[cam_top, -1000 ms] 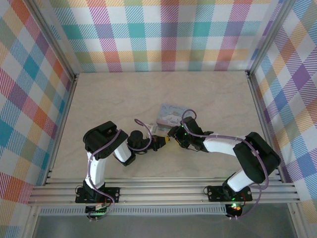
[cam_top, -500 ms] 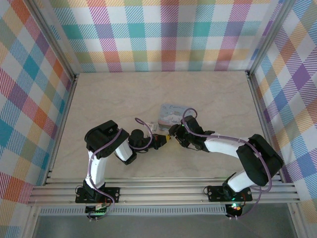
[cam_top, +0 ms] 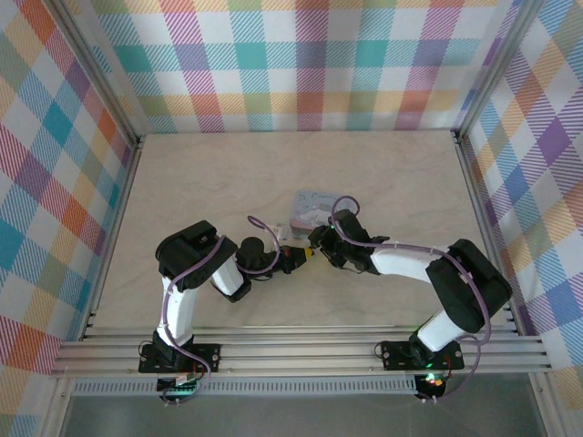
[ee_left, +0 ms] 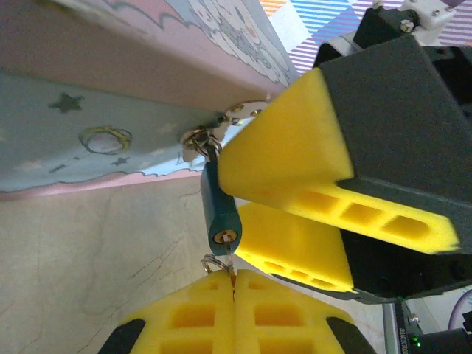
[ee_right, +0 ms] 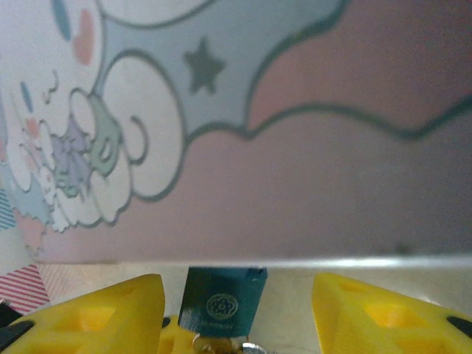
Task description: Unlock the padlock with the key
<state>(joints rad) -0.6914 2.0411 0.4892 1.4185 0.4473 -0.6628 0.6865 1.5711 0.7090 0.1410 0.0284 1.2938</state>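
Closing in on the padlock (ee_left: 219, 210)

The right end effector (ee_right: 236, 286) has slid closer to the tin box (ee_left: 110, 147), its fingers apart around the padlock hanging there. The left end effector (ee_left: 234, 276) is shut on the key (ee_left: 231, 259), right at the keyhole. Turning likely comes next.

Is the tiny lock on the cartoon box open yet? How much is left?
Done: the left tool pinches the key, its tip at the keyhole of the padlock. In hand: the right tool, open, straddles the padlock. Left: turning the key so the padlock comes off the tin box.
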